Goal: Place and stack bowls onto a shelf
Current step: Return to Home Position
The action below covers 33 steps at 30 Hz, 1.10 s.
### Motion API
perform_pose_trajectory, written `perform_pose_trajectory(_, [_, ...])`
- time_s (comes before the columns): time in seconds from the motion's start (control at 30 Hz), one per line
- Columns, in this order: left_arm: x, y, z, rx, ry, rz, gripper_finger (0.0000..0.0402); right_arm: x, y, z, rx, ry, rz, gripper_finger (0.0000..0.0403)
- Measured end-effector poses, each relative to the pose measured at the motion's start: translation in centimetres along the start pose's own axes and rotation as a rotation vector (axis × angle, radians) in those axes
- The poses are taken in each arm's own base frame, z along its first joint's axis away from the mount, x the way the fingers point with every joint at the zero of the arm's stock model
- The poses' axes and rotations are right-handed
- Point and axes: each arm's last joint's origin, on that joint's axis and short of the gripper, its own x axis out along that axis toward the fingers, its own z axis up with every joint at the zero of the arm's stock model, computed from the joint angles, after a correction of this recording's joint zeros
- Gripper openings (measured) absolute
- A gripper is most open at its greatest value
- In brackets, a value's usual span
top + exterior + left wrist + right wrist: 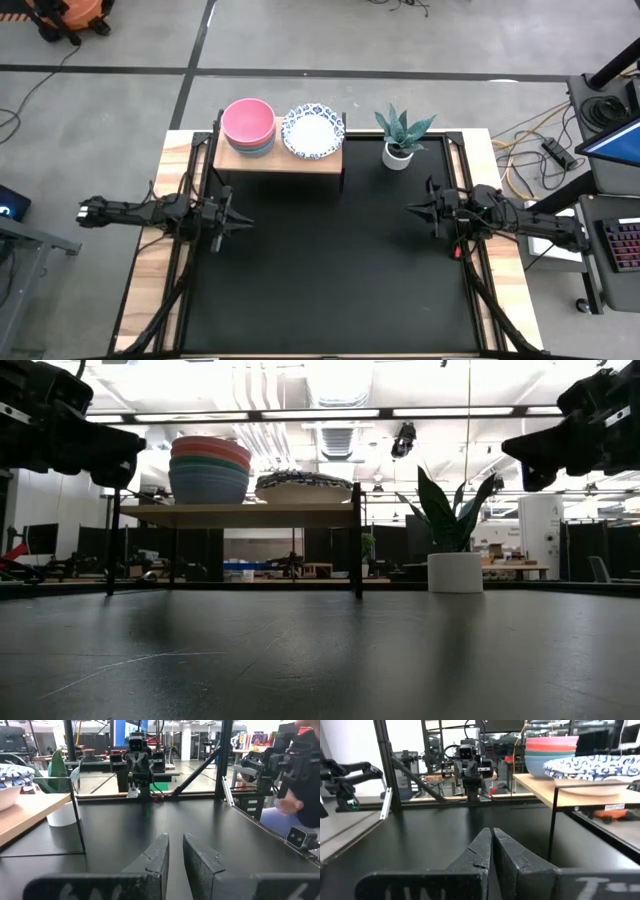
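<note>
Grey concrete floor [420, 40] is stretching around the worktop [330, 270], crossed by a dark line [300, 72]. Long ceiling lights [320, 413] are glowing overhead. Desks [500, 570] are standing far off, and cables [530, 140] are trailing across the floor.

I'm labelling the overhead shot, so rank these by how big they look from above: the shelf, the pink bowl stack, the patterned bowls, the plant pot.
1. shelf
2. pink bowl stack and patterned bowls, too alike to rank
3. plant pot
</note>
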Motion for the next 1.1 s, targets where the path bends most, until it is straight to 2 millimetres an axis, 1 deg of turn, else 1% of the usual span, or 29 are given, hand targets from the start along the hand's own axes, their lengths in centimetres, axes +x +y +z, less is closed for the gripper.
perform_pose_trajectory(1.1, [0.01, 0.00, -0.01, 0.001, 0.002, 0.000, 0.0037, 0.03, -0.01, -0.12, 0.014, 0.012, 0.000, 0.0009])
